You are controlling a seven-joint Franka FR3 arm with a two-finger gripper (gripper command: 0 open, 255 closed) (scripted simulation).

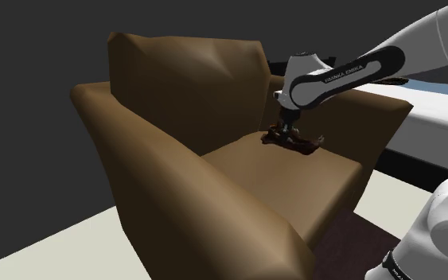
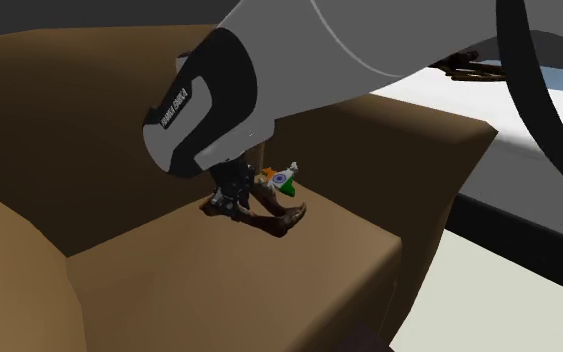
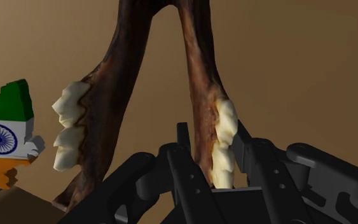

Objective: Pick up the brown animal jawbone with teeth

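The fingers [image 3: 185, 153] of the gripper [image 3: 213, 130] are clamped on one toothed branch of the jawbone [image 3: 123, 83]. The dark brown, forked bone lies flat on the armchair's seat. Just beside its other branch sits a small flag-painted figure [image 3: 6, 130]. Behind both rises the brown armchair [image 1: 174, 87] back.

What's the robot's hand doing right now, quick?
Hand: closed on the brown jawbone, clasping one toothed branch.
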